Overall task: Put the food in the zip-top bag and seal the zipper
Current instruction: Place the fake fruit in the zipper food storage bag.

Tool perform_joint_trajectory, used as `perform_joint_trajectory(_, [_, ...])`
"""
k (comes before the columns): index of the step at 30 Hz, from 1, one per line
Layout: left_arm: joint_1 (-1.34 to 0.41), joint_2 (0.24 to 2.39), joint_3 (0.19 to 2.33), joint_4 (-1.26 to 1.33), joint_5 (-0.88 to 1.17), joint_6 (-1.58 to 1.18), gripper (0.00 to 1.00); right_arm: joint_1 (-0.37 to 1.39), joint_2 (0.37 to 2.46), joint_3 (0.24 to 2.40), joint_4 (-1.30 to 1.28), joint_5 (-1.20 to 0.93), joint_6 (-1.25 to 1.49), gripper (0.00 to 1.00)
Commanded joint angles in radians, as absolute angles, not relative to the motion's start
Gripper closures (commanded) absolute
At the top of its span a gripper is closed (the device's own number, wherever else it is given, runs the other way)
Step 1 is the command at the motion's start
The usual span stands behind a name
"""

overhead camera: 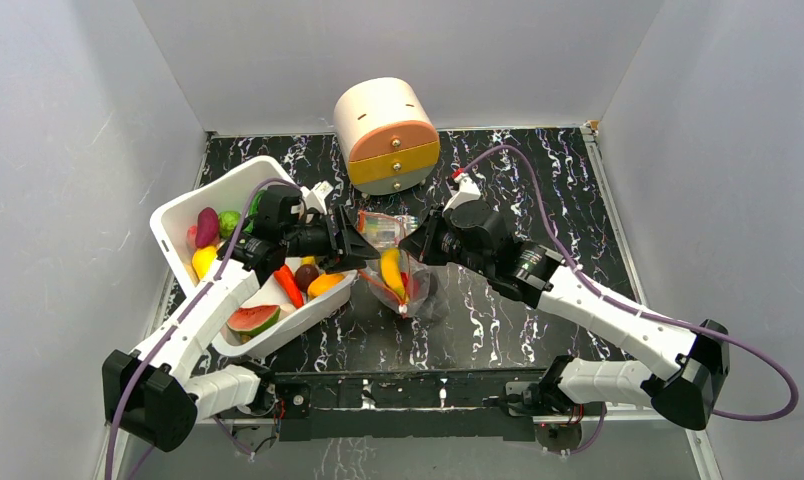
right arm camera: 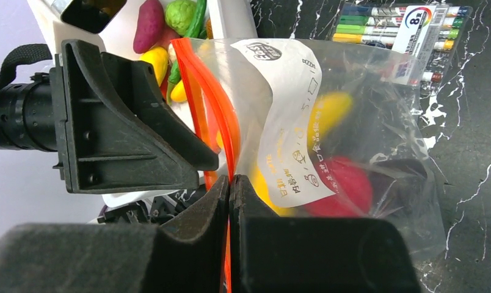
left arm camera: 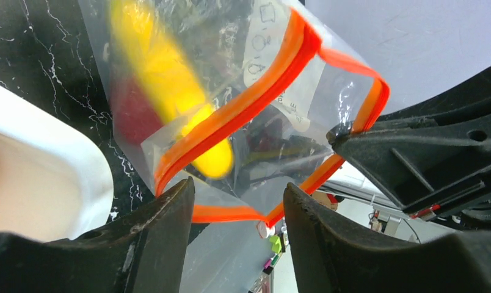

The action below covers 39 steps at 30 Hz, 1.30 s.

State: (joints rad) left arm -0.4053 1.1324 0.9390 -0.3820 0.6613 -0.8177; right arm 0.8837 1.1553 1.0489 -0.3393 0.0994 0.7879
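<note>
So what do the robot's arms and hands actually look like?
The left arm and right arm have white shells with black joints, a purple cable running along each. The left hand and right hand are matte black, each with two chunky wedge-shaped fingers.

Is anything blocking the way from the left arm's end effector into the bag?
Nothing visible. The left end effector sits open right at the bag's mouth, where the zipper gapes. The right end effector pinches the zipper off to one side.
</note>
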Motion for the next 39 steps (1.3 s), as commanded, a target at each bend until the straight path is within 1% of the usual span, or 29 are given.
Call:
perform_joint_trajectory(1, [-0.416, 1.128, 0.959, -0.322, 0.666, -0.861, 0.41, 0.888, 1.128, 1.049, -0.264, 0.083, 0.802, 1.0])
perform_joint_trajectory(2, [-0.416, 1.126, 0.958, -0.31, 0.669, -0.868, 0.35, 0.888, 1.127, 1.046, -0.263, 0.084, 0.804, 1.0])
perform_joint_trajectory(3, [-0.417, 1.125, 0.955, -0.297, 0.672, -0.874, 0.32, 0.888, 1.124, 1.044, -0.263, 0.084, 0.805, 1.0])
perform_joint_trajectory(7, [-0.42, 1.113, 0.955, -0.295, 0.652, -0.867, 0.28, 0.888, 1.113, 1.033, -0.269, 0.094, 0.806, 1.0])
perform_joint_trajectory(18, [-0.42, 1.075, 1.026, -0.341, 0.6, -0.761, 0.26, 0.888, 1.074, 1.016, -0.322, 0.163, 0.805, 1.0])
perform_joint_trajectory(24, [-0.42, 1.035, 1.085, -0.412, 0.451, -0.664, 0.25, 0.887, 1.037, 1.012, -0.35, 0.211, 0.805, 1.0])
perform_joint_trajectory(25, [-0.42, 1.03, 1.092, -0.432, 0.407, -0.646, 0.25, 0.888, 1.031, 1.01, -0.355, 0.218, 0.805, 1.0])
perform_joint_trajectory(26, [-0.419, 1.025, 1.097, -0.458, 0.314, -0.631, 0.26, 0.888, 1.026, 1.009, -0.36, 0.224, 0.805, 1.0])
perform_joint_trajectory(29, [-0.418, 1.014, 1.096, -0.522, 0.066, -0.607, 0.29, 0.888, 1.016, 1.001, -0.362, 0.231, 0.803, 1.0])
perform_joint_trajectory(31, [-0.418, 1.011, 1.085, -0.53, -0.047, -0.595, 0.33, 0.888, 1.009, 0.995, -0.358, 0.229, 0.8, 1.0])
perform_joint_trajectory(35, [-0.417, 1.03, 1.095, -0.543, -0.153, -0.603, 0.4, 0.888, 0.993, 0.992, -0.369, 0.229, 0.799, 1.0])
perform_joint_trajectory(39, [-0.38, 1.064, 1.089, -0.528, -0.198, -0.619, 0.44, 0.888, 0.971, 0.991, -0.379, 0.243, 0.795, 1.0])
